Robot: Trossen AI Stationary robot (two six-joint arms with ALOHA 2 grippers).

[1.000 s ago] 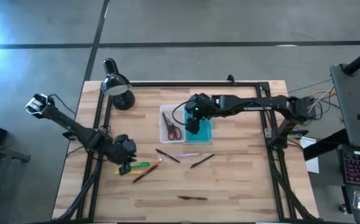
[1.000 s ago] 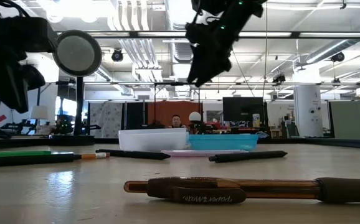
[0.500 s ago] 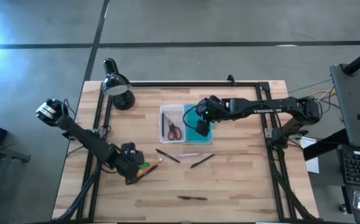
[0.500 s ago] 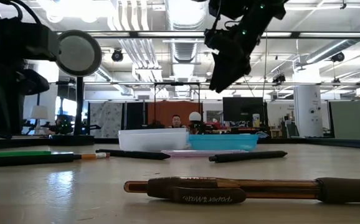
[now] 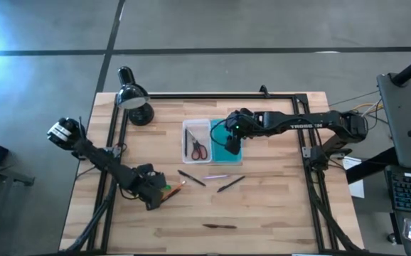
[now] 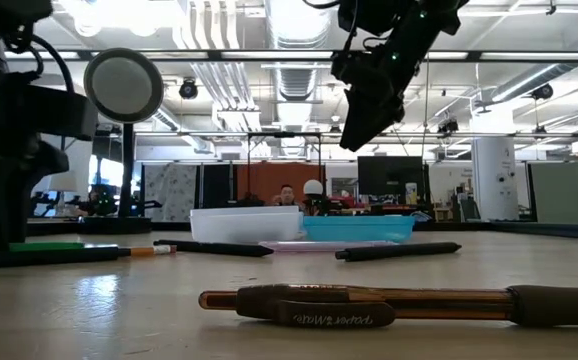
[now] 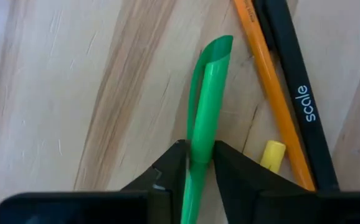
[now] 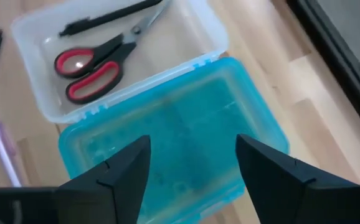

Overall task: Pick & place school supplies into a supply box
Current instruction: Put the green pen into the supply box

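surface: wooden table [image 5: 262, 206] inside a black frame, grey floor around it; low view looks into a large hall with ceiling lights.
black desk lamp [image 5: 134, 99]: stands at the far left corner of the table.
supply box [image 5: 212, 142]: lies open near the table's middle; clear tray half on the left, teal lid half [image 8: 180, 143] joined on the right.
box contents: red-handled scissors [image 8: 93, 65] and 1 dark pen [image 8: 108, 17] lie in the clear tray.
left gripper [image 7: 198, 163]: low at the table's near left part, fingers closed on the green pen [image 7: 206, 93], 1 finger on each side of the barrel.
beside the green pen: orange pencil [image 7: 273, 93], black pen marked "scale" [image 7: 298, 93] and a yellow tip [image 7: 271, 154], all lying on the wood.
right gripper [image 8: 189, 165]: held in the air above the teal lid half, fingers spread apart, nothing between them.
loose supplies: lilac pen [image 5: 216, 176] just in front of the box; 2 dark pens [image 5: 191, 178] [image 5: 230, 183] flank it; dark brown pen [image 5: 220, 226] lies alone near the front edge, well apart from the rest.
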